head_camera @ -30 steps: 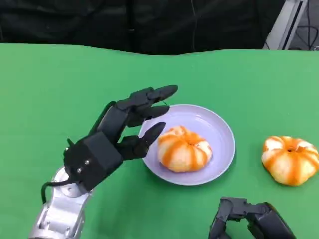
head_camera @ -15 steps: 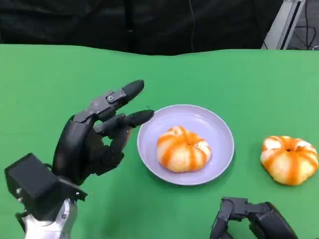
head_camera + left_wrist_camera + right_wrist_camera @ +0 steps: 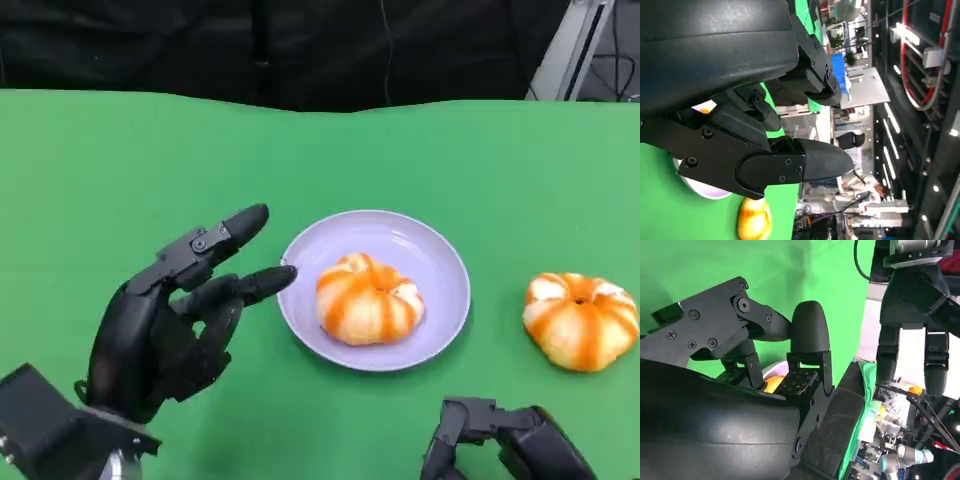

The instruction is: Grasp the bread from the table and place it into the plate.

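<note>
The left hand point(image 3: 165, 325), open and holding nothing, has pulled back from the plate point(image 3: 440, 255). One bread point(image 3: 369, 299) lies in it, so this placement looks done. The right hand point(image 3: 505, 440) rests low, its fingers curled on nothing.

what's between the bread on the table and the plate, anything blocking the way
Nothing on the green table lies between the bread on the table and the plate. But the plate already holds another bread at its centre.

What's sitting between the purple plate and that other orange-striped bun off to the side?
Nothing. In the head view, only bare green table separates the plate from the bun on the table. The other bun lies in the plate.
</note>
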Tool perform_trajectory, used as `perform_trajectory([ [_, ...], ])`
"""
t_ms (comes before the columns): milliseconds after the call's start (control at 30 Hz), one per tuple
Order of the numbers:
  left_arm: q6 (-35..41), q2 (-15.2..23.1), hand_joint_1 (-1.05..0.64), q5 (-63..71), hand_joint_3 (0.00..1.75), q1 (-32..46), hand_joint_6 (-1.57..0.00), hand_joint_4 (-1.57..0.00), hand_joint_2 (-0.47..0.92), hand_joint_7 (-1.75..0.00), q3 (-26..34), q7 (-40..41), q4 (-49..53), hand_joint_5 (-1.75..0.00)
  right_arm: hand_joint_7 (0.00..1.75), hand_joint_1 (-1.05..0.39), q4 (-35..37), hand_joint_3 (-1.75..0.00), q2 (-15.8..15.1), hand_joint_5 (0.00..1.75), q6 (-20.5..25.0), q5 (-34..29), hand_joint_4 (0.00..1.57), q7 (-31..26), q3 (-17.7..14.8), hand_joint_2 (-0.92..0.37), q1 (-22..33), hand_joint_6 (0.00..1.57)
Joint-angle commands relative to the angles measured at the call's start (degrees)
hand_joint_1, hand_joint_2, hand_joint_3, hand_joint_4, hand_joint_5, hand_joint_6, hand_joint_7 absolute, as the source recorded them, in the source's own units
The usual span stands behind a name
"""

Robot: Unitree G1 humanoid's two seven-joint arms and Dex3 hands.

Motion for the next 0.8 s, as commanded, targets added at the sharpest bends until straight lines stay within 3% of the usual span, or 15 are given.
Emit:
perform_trajectory([
  [33, -1.1, 0.3, -0.8, -1.0, 0.52, 0.9, -0.59, -0.86, 0.92, -0.01, 0.8, -1.2, -0.3, -0.02, 1.33, -0.27, 0.2, -0.87, -0.5, 1.55, -0.3, 0.8, 0.79, 0.2, -0.3, -0.65, 0.0, 0.77],
  [800, -7.5, -1.8, -0.8, -5.2, 0.49, 7.0, -0.61, -0.87, 0.92, -0.01, 1.0, -10.5, 6.7, -0.01, 1.32, -0.26, -1.5, -0.87, -1.3, 1.54, 0.4, 1.2, 0.79, 0.7, -0.7, -0.65, 0.7, 0.77],
])
